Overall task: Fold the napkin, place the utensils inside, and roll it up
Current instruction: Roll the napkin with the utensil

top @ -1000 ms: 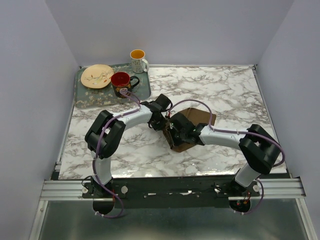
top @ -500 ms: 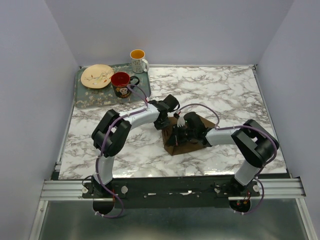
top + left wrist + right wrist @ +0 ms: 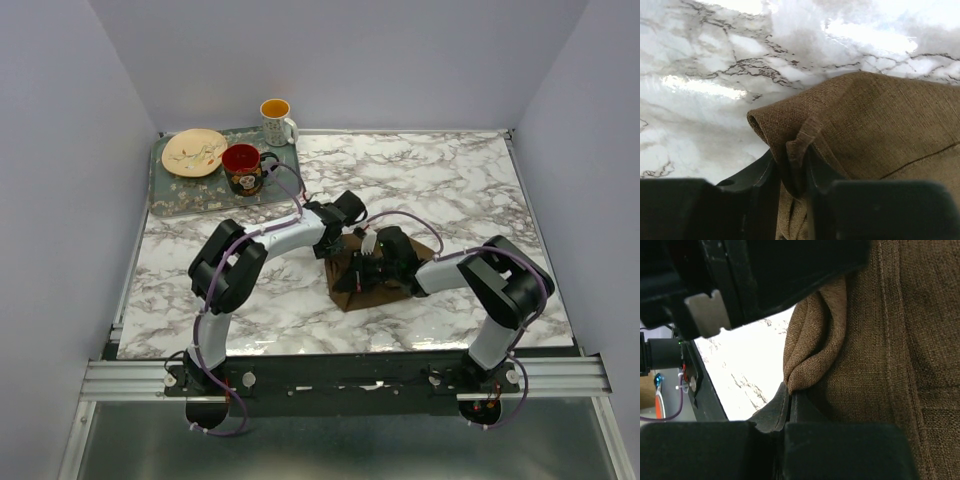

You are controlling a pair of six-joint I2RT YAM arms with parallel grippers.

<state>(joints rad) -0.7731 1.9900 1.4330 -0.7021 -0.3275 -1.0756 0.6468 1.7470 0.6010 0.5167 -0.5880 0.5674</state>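
1. cloth position. the plain dark brown soft cloth napkin [image 3: 347, 294] lies bunched in a rough triangle near the middle of the white marble-pattern table [image 3: 450, 180], between the two arms and well apart from the grey-green rectangular tray [image 3: 185, 198] at the far left corner.

2. left end effector. the left gripper [image 3: 794, 167] is opening around a raised pleat at the napkin's edge. the left wrist view shows cloth loosely between the two black fingers, with a small rolled lip standing above them. the grip sits at the edge, probably so that one layer can be lifted and carried over the rest.

3. right end effector. the right gripper [image 3: 789, 402] is pinched on a second fold of the same napkin. its fingers meet on a thin gathered edge, with a hemmed panel lying flat just beside it. both grips sit close together, so the cloth between them is slack and puckered rather than taut.

4. utensil. the spoon cannot be seen in any view; the arms and cloth hide part of the table.

5. judgement. the fold step appears in progress. next, the grips likely need to spread apart to flatten the crease.
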